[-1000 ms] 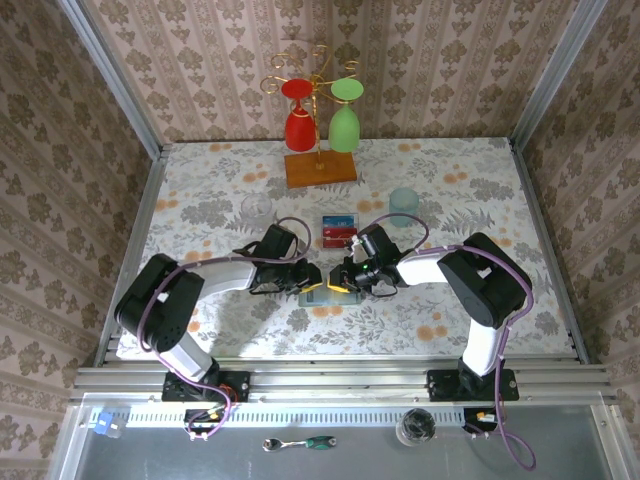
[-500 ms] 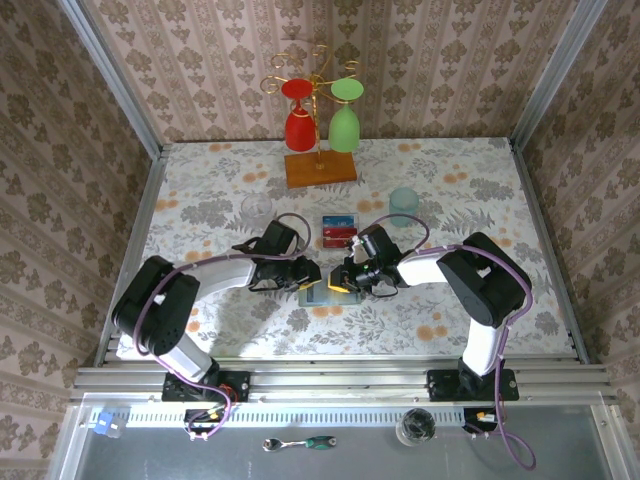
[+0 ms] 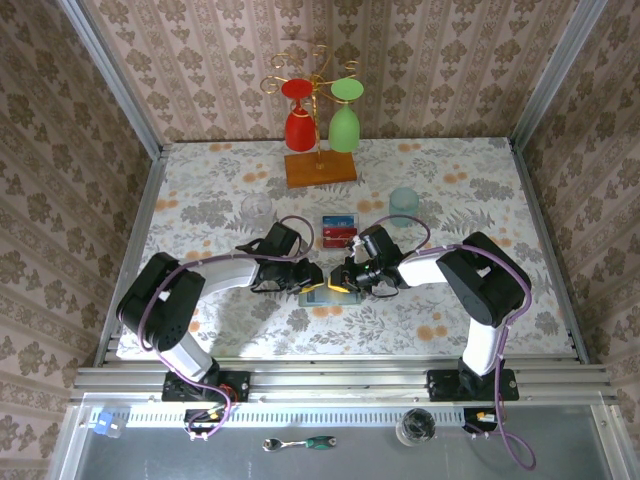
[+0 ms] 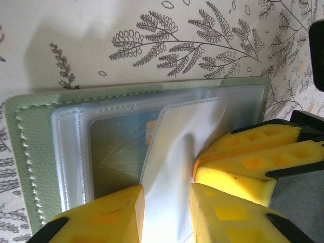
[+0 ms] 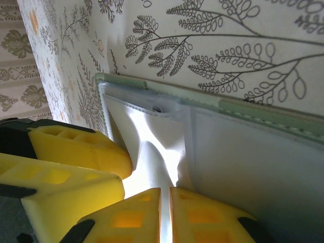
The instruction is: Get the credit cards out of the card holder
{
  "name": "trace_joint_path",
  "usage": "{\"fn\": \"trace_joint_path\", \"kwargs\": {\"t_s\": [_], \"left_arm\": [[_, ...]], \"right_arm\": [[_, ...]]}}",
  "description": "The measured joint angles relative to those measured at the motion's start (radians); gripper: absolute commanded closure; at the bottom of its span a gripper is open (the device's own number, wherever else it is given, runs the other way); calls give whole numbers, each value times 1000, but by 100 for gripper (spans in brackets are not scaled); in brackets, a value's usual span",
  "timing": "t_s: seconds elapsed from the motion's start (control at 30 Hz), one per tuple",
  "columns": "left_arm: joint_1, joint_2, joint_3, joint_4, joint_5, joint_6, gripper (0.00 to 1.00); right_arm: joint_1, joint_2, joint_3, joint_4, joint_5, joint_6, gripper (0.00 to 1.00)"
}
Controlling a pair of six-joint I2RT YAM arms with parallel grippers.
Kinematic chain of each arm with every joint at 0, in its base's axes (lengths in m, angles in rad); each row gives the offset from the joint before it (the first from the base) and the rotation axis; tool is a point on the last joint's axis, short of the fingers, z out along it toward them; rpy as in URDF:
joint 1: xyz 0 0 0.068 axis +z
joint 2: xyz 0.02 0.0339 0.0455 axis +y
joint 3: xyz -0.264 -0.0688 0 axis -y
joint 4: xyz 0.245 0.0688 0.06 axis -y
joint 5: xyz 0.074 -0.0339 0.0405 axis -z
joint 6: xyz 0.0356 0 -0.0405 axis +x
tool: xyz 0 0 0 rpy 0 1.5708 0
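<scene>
Left wrist view: the card holder lies open and flat on the surface, just in front of both arms. A clear sleeve rises between the jaws of the left gripper. These jaws are a little apart, and I cannot tell if they really press it. The right gripper has its jaws almost together, pinching the same sleeve. One credit card sits in a pocket below.

I judge the card to be light, stiff and slippery, while the sleeve is soft and bends. It seems better to take the card at its free edge by the pocket mouth and to hold the light holder down.

Farther back, red and blue cards lie in a clear tray.
</scene>
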Motion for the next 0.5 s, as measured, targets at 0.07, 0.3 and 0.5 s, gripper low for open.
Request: {"fn": "trace_joint_path", "kwargs": {"t_s": [0.07, 0.3, 0.5], "left_arm": [[0, 0, 0, -2, -4, 0, 66], [0, -10, 4, -24, -20, 1, 63], [0, -15, 6, -30, -34, 0, 61]], "right_arm": [[0, 0, 0, 0, 0, 2, 87], [-1, 0, -2, 1, 0, 2, 87], [-1, 0, -2, 1, 0, 2, 87]]}}
